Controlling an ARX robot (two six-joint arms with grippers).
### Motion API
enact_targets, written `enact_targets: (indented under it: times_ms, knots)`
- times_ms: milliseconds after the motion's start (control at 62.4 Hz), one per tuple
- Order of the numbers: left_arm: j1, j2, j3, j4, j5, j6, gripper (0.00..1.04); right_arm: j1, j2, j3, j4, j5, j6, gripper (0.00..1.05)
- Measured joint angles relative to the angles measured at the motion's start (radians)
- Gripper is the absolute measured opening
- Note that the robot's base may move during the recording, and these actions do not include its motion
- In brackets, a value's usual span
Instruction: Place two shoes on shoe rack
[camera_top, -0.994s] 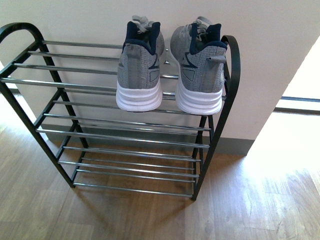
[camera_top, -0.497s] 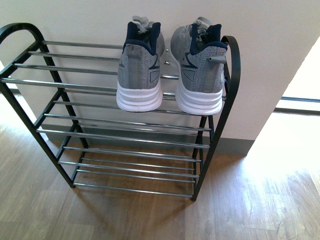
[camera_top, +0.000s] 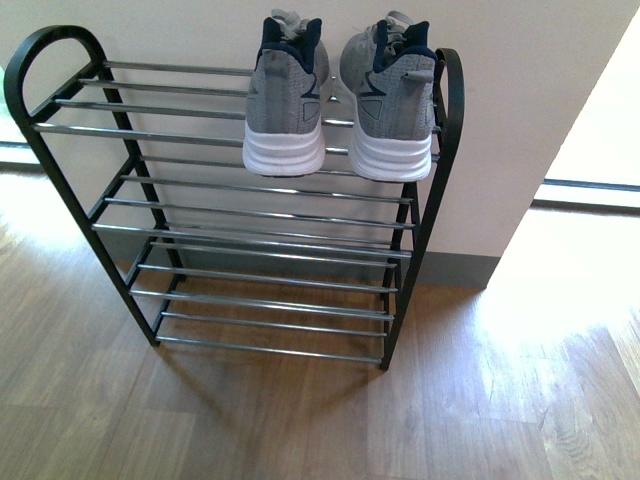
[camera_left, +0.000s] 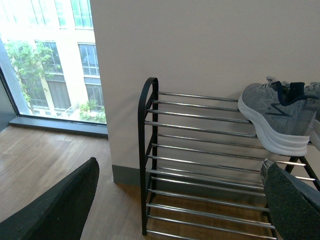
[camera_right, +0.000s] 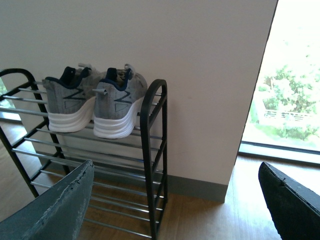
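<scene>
Two grey knit shoes with thick white soles stand side by side, heels toward me, on the top tier of the shoe rack (camera_top: 60, 70): the left shoe (camera_top: 286, 100) and the right shoe (camera_top: 390, 105), which sits close to the rack's right end. The left wrist view shows one shoe (camera_left: 275, 117) and part of the other on the rack (camera_left: 150, 125); the right wrist view shows both shoes (camera_right: 67, 102) (camera_right: 116, 106). My left gripper (camera_left: 182, 197) and right gripper (camera_right: 177, 197) are open and empty, held back from the rack. Neither arm appears in the front view.
The rack (camera_right: 155, 150) stands against a pale wall (camera_top: 540, 90) on a wood floor (camera_top: 300, 420). Its lower tiers of chrome rods hold nothing. Bright floor-level windows lie to the left (camera_left: 50, 60) and right (camera_right: 295, 80) of the wall.
The front view has pulled back and shifted: rack and shoes now sit higher and smaller in the picture. The shoes have not moved on the rack.
</scene>
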Motion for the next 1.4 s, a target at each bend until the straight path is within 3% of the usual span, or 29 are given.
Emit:
enact_targets:
  times_ms: [1395]
  knots:
    - [0.000, 0.000, 0.000, 0.000, 0.001, 0.000, 0.95, 0.000, -0.002, 0.000, -0.002, 0.002, 0.000, 0.96]
